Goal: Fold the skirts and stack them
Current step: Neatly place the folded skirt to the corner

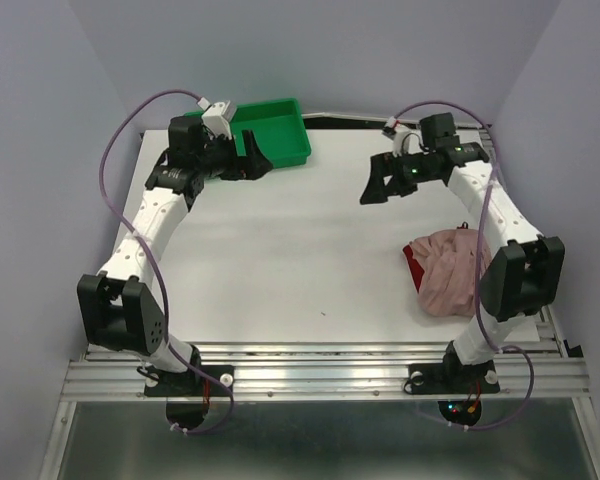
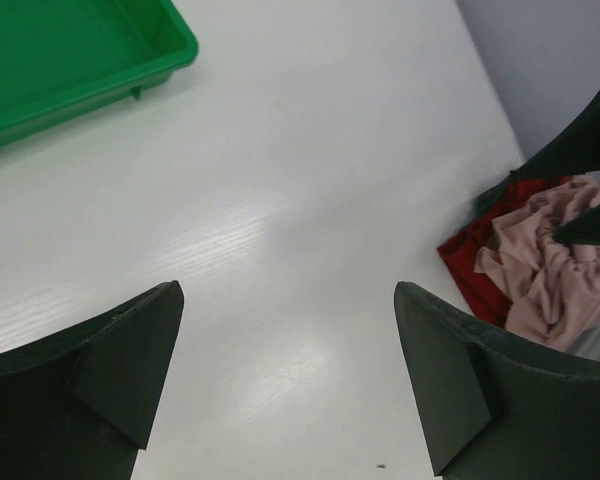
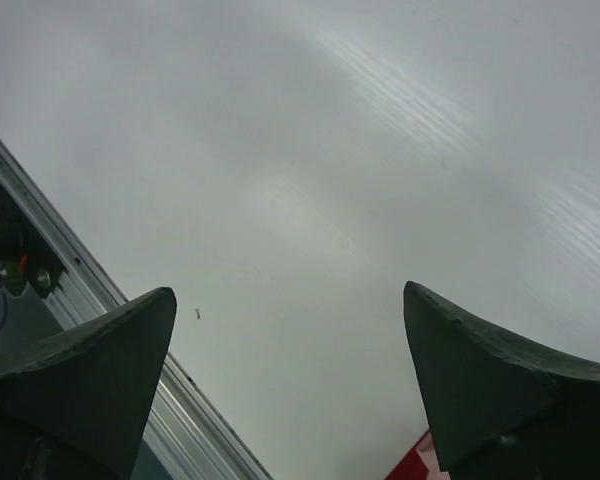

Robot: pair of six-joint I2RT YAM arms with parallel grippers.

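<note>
Skirts (image 1: 448, 270) heaped outside green tray (image 1: 280, 158); left gripper (image 2: 288, 290), right gripper (image 3: 288, 292) both spread apart.

White table (image 1: 280, 250), lilac walls (image 1: 40, 150), alu rail (image 1: 320, 378) at front

Gripper (image 2: 288, 300) at bottom edge, fingers spread wide, white surface (image 2: 310, 150) beneath, green tray (image 2: 180, 45) at upper left, crumpled pink skirt (image 2: 555, 275) lying on red skirt (image 2: 470, 255) at right edge, dark shape (image 2: 580, 140) overlapping both.
</note>
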